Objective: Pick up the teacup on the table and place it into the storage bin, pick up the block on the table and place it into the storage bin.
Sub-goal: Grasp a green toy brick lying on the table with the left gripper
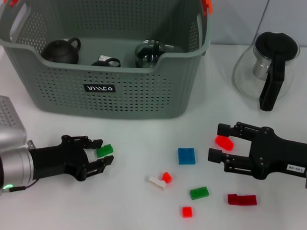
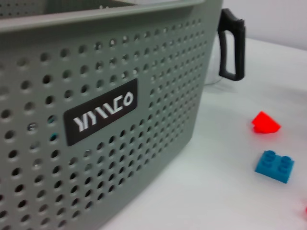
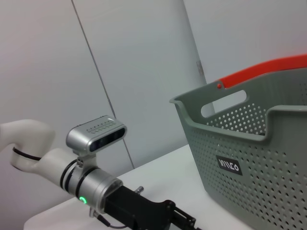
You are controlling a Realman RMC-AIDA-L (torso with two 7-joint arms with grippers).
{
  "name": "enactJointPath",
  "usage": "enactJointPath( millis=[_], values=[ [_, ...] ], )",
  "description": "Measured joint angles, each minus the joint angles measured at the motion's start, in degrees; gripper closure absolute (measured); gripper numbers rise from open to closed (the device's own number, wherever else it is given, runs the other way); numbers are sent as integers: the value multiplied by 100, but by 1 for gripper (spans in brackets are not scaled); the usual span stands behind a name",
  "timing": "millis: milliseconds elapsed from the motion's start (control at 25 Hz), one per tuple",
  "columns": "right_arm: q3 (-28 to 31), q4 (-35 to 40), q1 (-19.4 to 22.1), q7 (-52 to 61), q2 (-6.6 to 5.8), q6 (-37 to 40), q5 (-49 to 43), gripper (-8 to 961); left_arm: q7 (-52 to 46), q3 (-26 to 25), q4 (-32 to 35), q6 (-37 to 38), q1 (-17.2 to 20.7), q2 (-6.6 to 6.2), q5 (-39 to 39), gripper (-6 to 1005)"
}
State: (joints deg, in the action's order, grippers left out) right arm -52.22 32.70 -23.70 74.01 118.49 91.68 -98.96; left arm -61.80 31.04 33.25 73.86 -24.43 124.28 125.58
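Observation:
The grey perforated storage bin [image 1: 109, 93] stands at the back centre, and its perforated side [image 2: 100, 112] fills most of the left wrist view. Inside the bin lie a small dark teacup [image 1: 106, 62], a dark teapot [image 1: 60, 51] and a glass cup [image 1: 148, 51]. My left gripper [image 1: 102, 152] is low over the table in front of the bin, fingers apart, with a green block [image 1: 105, 150] between them. My right gripper [image 1: 220, 142] is open at the right, with a red block [image 1: 224, 142] lying on the table well below its fingers.
A glass carafe [image 1: 266, 68] with a black handle stands at the back right. Loose blocks lie on the table: blue [image 1: 186, 155], white with red [image 1: 159, 181], green [image 1: 198, 193], small red [image 1: 187, 211] and dark red [image 1: 242, 199].

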Motion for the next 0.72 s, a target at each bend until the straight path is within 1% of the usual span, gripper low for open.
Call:
enactJointPath(
  millis=[200,280,520,720],
  values=[
    [4,0,9,0,-1,0,0,133,-7,-44,116,434,109,0,-10,492],
    [5,0,12,0,-1,-1,0,133,-1,-63,132,464,134,0,-38,492],
    [-2,0,10,0,7,-19,0,133,143,-68,87,29,141,12,-70,496],
    [-6,0,6,-1,8,-25,0,133,650,-77,-47,-45,151,18,-328,499]
  ],
)
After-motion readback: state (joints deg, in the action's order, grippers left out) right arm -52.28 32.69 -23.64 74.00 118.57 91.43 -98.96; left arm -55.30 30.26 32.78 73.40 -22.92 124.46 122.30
